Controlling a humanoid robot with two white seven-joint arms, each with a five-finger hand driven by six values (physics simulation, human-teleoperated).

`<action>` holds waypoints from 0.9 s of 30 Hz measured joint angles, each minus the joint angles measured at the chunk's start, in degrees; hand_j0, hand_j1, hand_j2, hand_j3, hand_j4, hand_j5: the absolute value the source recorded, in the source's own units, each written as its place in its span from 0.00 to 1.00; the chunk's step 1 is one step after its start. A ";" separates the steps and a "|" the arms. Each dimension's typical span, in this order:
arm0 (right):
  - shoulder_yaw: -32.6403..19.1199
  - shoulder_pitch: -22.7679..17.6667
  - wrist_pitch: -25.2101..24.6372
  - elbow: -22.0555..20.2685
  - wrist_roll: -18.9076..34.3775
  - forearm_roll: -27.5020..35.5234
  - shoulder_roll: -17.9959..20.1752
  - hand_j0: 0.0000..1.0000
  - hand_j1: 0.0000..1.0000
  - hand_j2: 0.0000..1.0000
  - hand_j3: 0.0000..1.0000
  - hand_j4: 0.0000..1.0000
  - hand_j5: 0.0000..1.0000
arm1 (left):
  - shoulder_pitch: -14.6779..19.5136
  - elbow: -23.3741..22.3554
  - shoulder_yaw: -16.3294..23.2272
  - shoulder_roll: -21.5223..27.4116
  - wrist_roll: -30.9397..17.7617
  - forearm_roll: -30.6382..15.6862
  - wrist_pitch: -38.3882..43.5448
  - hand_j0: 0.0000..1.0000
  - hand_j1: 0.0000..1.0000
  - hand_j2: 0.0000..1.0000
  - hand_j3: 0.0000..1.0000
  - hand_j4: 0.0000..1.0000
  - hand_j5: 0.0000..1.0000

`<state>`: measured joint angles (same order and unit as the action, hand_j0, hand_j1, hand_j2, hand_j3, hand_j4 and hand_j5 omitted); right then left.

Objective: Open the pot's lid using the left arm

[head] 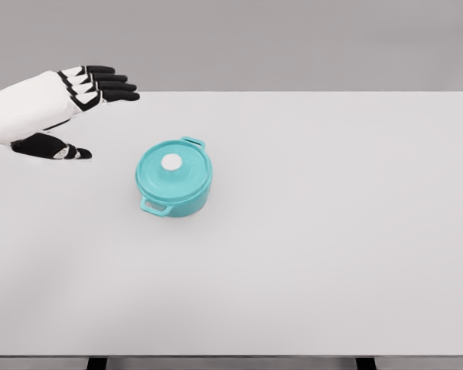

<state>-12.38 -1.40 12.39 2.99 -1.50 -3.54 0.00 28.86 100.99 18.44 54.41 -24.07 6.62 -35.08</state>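
Wide matte white table (332, 231) bearing, left of centre, a smooth round teal pot (174, 189) with two loop handles, teal lid (172, 171) seated, white knob (172, 162) untouched; left hand (77, 104) upper left, fingers spread, empty, well apart; lifting entirely outstanding.

left arm: enters upper left | left hand (65, 108): fingers straight, thumb apart, holding nothing

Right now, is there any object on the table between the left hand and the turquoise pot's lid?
No. Only bare white table lies between the open left hand and the turquoise lid with its white knob.
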 measured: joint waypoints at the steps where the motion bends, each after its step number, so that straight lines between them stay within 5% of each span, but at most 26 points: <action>1: 0.00 0.00 0.00 0.00 0.00 0.00 0.00 1.00 1.00 1.00 1.00 1.00 1.00 | 3.60 -0.18 3.52 0.80 -0.01 0.01 0.03 1.00 1.00 1.00 1.00 1.00 1.00; 5: 0.00 0.00 0.00 0.01 0.00 0.00 0.00 1.00 1.00 1.00 1.00 1.00 1.00 | 13.06 -1.89 15.47 1.99 -0.28 2.66 0.03 1.00 1.00 1.00 1.00 1.00 1.00; 10: 0.00 0.00 0.00 0.01 0.00 0.00 0.00 1.00 1.00 1.00 1.00 1.00 1.00 | 22.38 -3.65 25.28 0.69 -0.39 7.79 0.02 1.00 1.00 1.00 1.00 1.00 1.00; 16: 0.00 0.00 0.00 0.01 0.00 0.00 0.00 1.00 1.00 1.00 1.00 1.00 1.00 | 25.55 -8.07 33.41 -4.74 -0.47 9.81 -0.03 1.00 1.00 1.00 1.00 1.00 1.00; 24: 0.00 0.00 0.00 0.01 0.00 0.00 0.00 1.00 1.00 1.00 1.00 1.00 1.00 | 25.72 -15.60 37.22 -8.95 -0.42 9.94 -0.03 1.00 1.00 1.00 1.00 1.00 1.00; 27: 0.00 0.00 0.01 0.01 0.00 0.00 0.00 1.00 1.00 1.00 1.00 1.00 1.00 | 32.23 -17.47 40.92 -9.67 -0.16 9.36 0.02 1.00 1.00 1.00 1.00 1.00 1.00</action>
<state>-12.38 -1.41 12.39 3.00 -1.50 -3.53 0.00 61.08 83.51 59.36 44.75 -24.23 15.98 -35.06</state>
